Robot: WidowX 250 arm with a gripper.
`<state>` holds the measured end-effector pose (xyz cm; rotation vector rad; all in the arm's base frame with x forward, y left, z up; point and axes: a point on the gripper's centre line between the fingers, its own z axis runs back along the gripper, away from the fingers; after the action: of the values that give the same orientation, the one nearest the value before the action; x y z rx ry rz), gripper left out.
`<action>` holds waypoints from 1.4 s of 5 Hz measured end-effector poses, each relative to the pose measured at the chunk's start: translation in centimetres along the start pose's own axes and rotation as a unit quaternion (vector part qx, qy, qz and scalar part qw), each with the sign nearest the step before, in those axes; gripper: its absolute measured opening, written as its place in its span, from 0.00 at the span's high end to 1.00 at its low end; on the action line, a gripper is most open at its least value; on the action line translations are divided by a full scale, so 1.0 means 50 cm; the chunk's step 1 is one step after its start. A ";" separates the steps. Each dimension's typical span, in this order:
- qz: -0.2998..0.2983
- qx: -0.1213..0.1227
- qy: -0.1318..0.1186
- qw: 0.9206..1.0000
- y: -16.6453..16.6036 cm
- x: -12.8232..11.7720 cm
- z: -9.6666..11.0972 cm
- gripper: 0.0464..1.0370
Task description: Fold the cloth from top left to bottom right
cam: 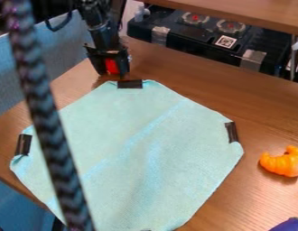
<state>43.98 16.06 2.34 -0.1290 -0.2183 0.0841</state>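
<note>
A light teal cloth lies spread out on the wooden table, with faint creases running diagonally across its middle. Black clips or tape pieces sit at its top corner, right corner and left corner. Just above and left of the top corner, the gripper hangs low over the table, apart from the cloth's black piece. Something red shows between its black parts.
An orange toy rests right of the cloth, and a purple object is at the bottom right. A black case stands behind the table. A dark braided cable crosses the left foreground.
</note>
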 end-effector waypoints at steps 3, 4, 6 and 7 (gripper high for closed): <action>0.002 -0.024 0.001 1.000 -0.003 -0.002 -0.004 0.82; 0.006 -0.024 0.001 1.000 -0.012 -0.002 0.010 0.59; -0.057 -0.033 -0.010 0.998 -0.088 -0.012 0.079 0.05; -0.137 -0.017 0.025 0.990 -0.129 -0.022 0.080 0.04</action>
<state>42.48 10.08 6.84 -0.1346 -0.1866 -0.1968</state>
